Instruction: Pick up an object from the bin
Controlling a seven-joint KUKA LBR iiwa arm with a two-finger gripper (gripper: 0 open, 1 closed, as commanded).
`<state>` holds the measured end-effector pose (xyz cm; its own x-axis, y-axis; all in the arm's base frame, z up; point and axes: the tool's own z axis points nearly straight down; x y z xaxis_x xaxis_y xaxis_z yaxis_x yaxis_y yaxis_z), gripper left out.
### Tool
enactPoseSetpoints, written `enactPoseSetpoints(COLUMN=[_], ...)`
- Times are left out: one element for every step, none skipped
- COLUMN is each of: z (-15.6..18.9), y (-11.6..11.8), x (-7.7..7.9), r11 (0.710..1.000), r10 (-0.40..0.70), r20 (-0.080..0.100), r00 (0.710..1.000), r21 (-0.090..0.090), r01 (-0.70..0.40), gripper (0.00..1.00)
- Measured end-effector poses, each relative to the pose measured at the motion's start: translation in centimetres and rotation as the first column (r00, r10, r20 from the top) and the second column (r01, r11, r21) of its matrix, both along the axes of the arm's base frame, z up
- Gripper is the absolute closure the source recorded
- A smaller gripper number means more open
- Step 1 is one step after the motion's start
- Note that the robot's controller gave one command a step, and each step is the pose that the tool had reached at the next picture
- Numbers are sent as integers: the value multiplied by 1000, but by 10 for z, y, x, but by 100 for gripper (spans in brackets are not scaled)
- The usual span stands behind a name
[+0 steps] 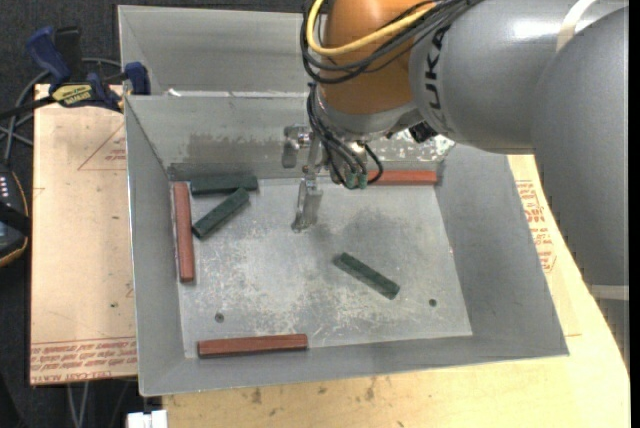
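- Plainly, found the pincer (305, 208) low inside the grey metal bin (300, 301), over bare floor a little behind the middle, hanging from the wrist of the grey arm (520, 66) reaching in from the right of the camera view
- Could not tell whether the pincer was apart or together; saw it merely as one slim pale shape pointing down at the floor
- Noted an orange cover (370, 26) on the wrist above it, ringed by yellow and black cables (318, 21)
- Counted six bars lying flat and scattered on the bin floor, none touching the pincer
- Placed the back green bar (223, 184) to the pincer's left, dark green, along the foot of the back wall
- Placed the tilted green bar (221, 213) just in front of that one, also dark green and set at an angle; could not tell whether the two touched
- Placed the slanted green bar (366, 275) in front and to the right of the pincer, dark green, lying askew and on its own
- Saw the red-orange bar (405, 178) at the foot of the back wall on the pincer's right, its left end hidden behind the wrist
- Saw the left brown bar (184, 231), long and reddish-brown, along the left wall, just beside the two green bars
- Saw the front brown bar (252, 345), reddish-brown, along the front wall near the front left corner, well apart from the pincer
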<state>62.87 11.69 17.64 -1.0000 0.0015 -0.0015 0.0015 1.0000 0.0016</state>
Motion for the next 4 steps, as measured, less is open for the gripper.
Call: enactPoseSetpoints(z=[-37, -108, -103, 23], y=[95, 102, 102, 108], x=[17, 14, 16, 26], r11=[976, 982, 982, 933], r10=[218, 189, 187, 359], r20=[2, 3, 8, 12], r00=[976, 982, 982, 933], r21=[2, 2, 2, -1], r01=[-218, -189, -187, -359], gripper=[0, 0, 100, 100])
